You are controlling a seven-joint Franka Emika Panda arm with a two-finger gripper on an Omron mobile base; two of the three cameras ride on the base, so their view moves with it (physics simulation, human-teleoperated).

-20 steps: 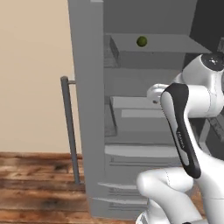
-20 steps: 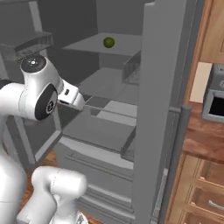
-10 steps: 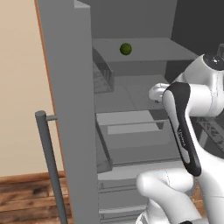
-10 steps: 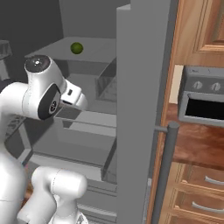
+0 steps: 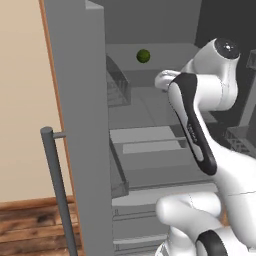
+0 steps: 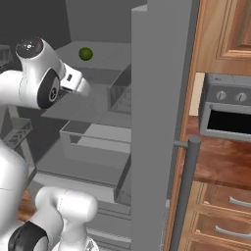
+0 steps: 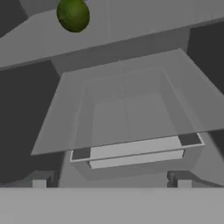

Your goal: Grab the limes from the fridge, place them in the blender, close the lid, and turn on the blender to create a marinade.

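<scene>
The fridge (image 5: 80, 100) stands open, with its doors swung out toward the robot; the long bar handle (image 5: 59, 195) on the left door stands upright, so its long axis is vertical. One lime (image 5: 143, 55) lies on the upper shelf (image 5: 165, 50) inside, around the middle of it. The lime is round, so it has no clear long axis and I cannot tell which way it points. In the right base view the same lime (image 6: 86, 53) sits on that shelf, above and a little right of the hand. Below the shelf there is a pulled-out grey drawer (image 5: 145, 142), and wire door bins (image 5: 117, 85) hang on the inner side of the left door. The arm is bent sharply: the elbow is low at the right in the left base view, and the forearm goes up and forward toward the fridge. The gripper (image 7: 111, 181) is near the middle level, well below the lime and not touching it. In the hand view the fingertips (image 7: 39, 181) stand far apart near the two lower corners, so the pincer is wide and holds nothing. The lime (image 7: 73, 14) appears at the top left of that view. On the right side, an oven (image 6: 228, 115) sits beside wooden cabinets (image 6: 223, 29).
</scene>
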